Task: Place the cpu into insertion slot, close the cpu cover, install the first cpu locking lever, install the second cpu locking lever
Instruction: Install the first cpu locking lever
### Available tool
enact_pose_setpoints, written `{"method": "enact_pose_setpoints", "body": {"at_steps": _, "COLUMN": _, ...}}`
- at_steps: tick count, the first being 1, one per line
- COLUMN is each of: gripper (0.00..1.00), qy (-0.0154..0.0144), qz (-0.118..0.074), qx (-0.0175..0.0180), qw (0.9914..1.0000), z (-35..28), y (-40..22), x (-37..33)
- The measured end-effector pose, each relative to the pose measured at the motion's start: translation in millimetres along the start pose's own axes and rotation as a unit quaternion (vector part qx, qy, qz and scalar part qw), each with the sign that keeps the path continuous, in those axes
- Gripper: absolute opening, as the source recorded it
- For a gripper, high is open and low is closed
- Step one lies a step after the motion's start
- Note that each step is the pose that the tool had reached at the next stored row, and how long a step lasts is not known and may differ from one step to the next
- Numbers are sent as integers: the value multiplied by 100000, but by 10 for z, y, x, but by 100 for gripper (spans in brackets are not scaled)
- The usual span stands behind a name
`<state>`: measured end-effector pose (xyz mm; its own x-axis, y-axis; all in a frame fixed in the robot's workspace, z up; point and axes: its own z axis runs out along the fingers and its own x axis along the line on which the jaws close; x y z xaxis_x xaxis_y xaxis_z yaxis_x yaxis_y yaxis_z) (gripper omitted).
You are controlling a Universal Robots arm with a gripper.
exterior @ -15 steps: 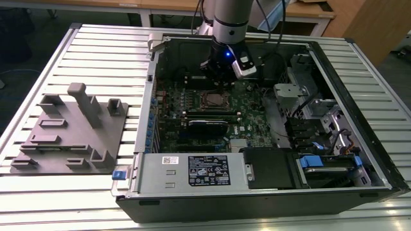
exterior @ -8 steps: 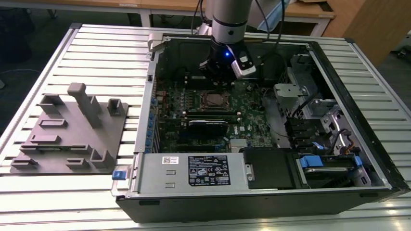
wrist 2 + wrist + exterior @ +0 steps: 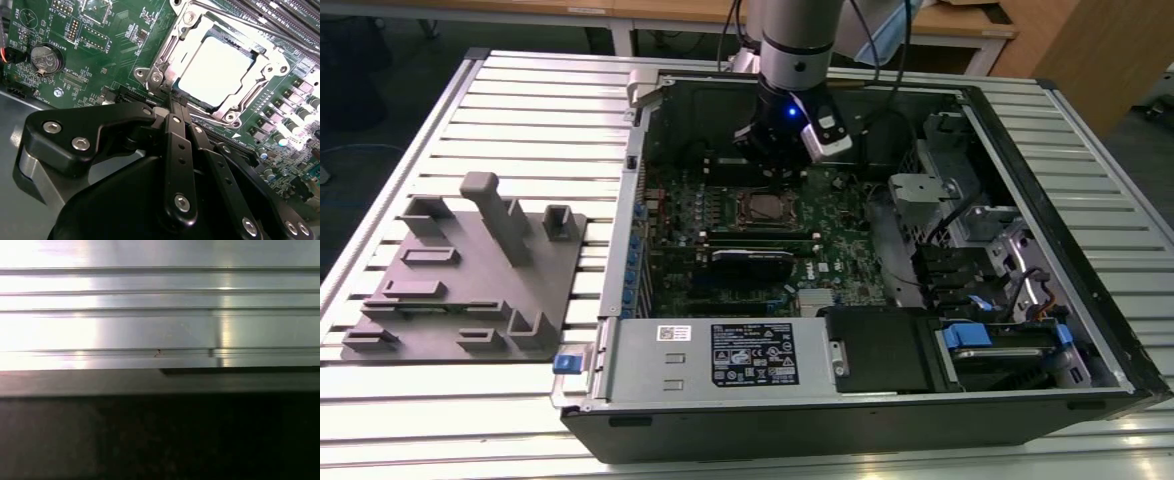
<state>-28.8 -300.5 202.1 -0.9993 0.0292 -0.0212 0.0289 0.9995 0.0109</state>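
The cpu [image 3: 215,67], a flat square with a silver top, lies in the insertion slot [image 3: 767,207] on the green board. The silvery cpu cover [image 3: 165,60] lies flat around it, and the chip shows through its square cut-out. A thin metal lever rod [image 3: 250,25] runs along one side of the frame. My gripper [image 3: 173,100] is shut, its black fingers [image 3: 172,130] pressed together. The tips are at the frame's near edge, by a corner of the socket. In the exterior view the gripper [image 3: 774,160] hangs inside the case just behind the socket.
The open computer case [image 3: 1067,380] lies on a slatted aluminium table [image 3: 150,330]. Long black memory slots [image 3: 754,240] and a card sit beside the socket, with the power supply [image 3: 720,355] at the front. A grey fixture block [image 3: 467,270] stands at the exterior view's left.
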Motion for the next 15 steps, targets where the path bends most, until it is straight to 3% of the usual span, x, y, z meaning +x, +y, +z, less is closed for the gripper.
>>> {"method": "enact_pose_setpoints", "body": {"at_steps": 15, "gripper": 10, "qy": 1, "qz": -183, "qx": -4, "qw": 100000, "z": 1, "y": 43, "x": 1}}
